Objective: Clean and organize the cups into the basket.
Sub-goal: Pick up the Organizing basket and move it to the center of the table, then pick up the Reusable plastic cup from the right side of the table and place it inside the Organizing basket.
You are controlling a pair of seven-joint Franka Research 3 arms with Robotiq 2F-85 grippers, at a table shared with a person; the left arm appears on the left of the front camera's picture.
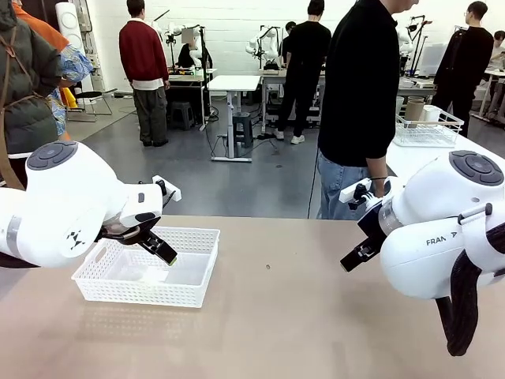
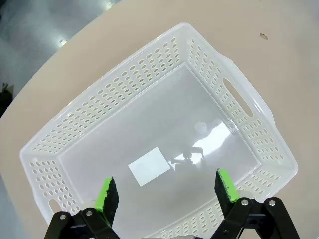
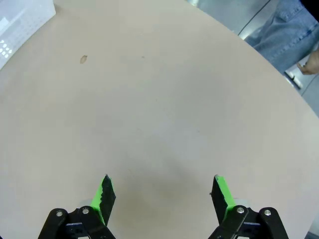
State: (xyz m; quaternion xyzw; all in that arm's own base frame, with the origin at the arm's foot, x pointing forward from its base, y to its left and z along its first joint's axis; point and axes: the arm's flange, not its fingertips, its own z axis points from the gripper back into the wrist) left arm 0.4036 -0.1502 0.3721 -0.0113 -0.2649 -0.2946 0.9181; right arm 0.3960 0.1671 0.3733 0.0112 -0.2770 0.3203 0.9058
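The white basket (image 1: 150,290) sits on the table (image 1: 300,316) at about 8 o'clock in the front view. It is bare inside but for a pale label (image 2: 149,166) flat on its floor. The left gripper (image 1: 162,249) hangs just above it, pads spread wide with nothing between them. From its wrist, one handle cut-out lies toward 2 o'clock. The right gripper (image 1: 351,260) hovers over bare tabletop at 4 o'clock, fingers equally wide and empty, with a small speck (image 3: 83,59) on the surface toward its 10 o'clock. The cups (image 1: 414,109) seem to be the tan shapes standing in a wire basket (image 1: 430,130) on another table at 2 o'clock, beside the person (image 1: 363,95) (too small to be sure).

My reading is that nothing is collected yet, so the step is fetching a first cup. It would be best to lift the left arm clear so the basket's opening is free. The receiving gripper should hold wide until the tumbler's body sits squarely between the pads, then close across the middle rather than the rim. The cup can then be laid low against one wall, leaving room for the rest.
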